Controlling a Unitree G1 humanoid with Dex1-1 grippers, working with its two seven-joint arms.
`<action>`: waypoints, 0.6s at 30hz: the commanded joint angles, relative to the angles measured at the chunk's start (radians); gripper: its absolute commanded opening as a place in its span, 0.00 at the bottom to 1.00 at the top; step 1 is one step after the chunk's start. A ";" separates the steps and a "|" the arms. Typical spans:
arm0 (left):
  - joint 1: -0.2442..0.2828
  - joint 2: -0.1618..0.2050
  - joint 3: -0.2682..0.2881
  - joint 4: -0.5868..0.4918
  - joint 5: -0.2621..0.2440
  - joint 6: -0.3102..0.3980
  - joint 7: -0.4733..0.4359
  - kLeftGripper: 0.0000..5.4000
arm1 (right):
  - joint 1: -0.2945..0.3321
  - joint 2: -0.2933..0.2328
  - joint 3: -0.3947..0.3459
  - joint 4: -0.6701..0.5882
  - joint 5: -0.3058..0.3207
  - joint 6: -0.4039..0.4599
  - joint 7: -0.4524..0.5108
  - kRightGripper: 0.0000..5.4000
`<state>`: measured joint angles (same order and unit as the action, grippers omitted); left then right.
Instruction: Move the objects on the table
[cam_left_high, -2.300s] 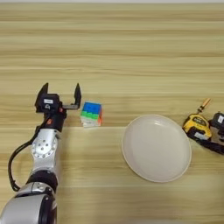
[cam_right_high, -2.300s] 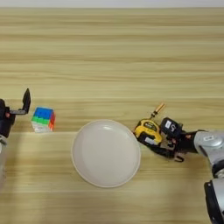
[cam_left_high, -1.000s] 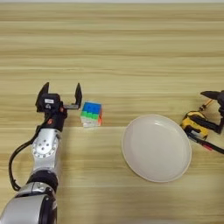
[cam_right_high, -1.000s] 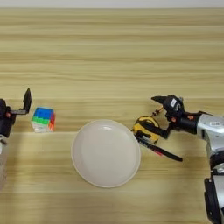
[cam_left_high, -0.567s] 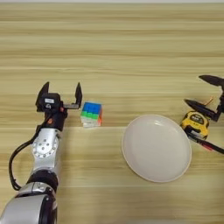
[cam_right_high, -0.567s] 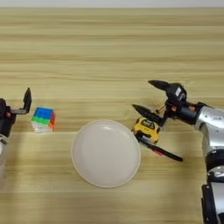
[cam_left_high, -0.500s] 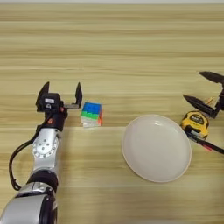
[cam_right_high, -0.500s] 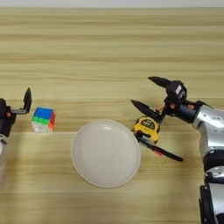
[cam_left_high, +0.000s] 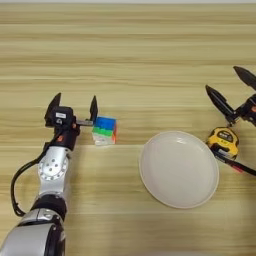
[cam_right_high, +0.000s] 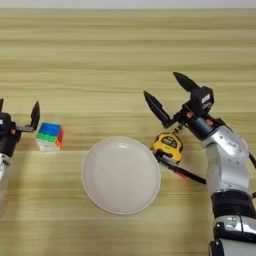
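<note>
The multicoloured puzzle cube (cam_left_high: 105, 130) sits on the light-wood table (cam_left_high: 130, 60), just right of my left gripper (cam_left_high: 73, 106), which stands open beside it without holding it. The yellow-and-black tape measure (cam_right_high: 167, 146) lies at the plate's right edge. A slim red-and-black pen (cam_right_high: 181, 173) lies just below it, slanting down to the right. My right gripper (cam_right_high: 168, 95) hovers open just above and behind the tape measure, fingers spread wide. The amber-handled screwdriver is mostly hidden behind that gripper.
A round white plate (cam_right_high: 121, 174) lies between the cube and the tape measure. A black cable (cam_left_high: 17, 185) loops beside my left forearm.
My right gripper has let go of the tape measure area, lifted up and back, and opened wide. The pen now shows below the tape measure. The left arm has moved slightly right.
</note>
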<state>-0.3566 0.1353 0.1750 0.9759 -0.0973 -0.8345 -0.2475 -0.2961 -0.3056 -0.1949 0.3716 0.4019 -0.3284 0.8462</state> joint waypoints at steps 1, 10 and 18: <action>0.046 -0.023 -0.028 -0.049 -0.002 0.012 -0.032 1.00 | 0.041 0.039 0.002 -0.064 0.015 0.027 -0.059 1.00; 0.121 -0.042 -0.080 -0.177 0.013 0.115 -0.051 1.00 | 0.078 0.095 0.020 -0.105 0.014 0.045 -0.139 1.00; 0.157 -0.041 -0.120 -0.273 0.035 0.255 -0.043 1.00 | 0.100 0.107 0.022 -0.187 0.043 0.094 -0.175 1.00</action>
<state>-0.2128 0.0942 0.0695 0.7325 -0.0733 -0.6245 -0.2910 -0.2106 -0.2079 -0.1758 0.2158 0.4335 -0.2498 0.6817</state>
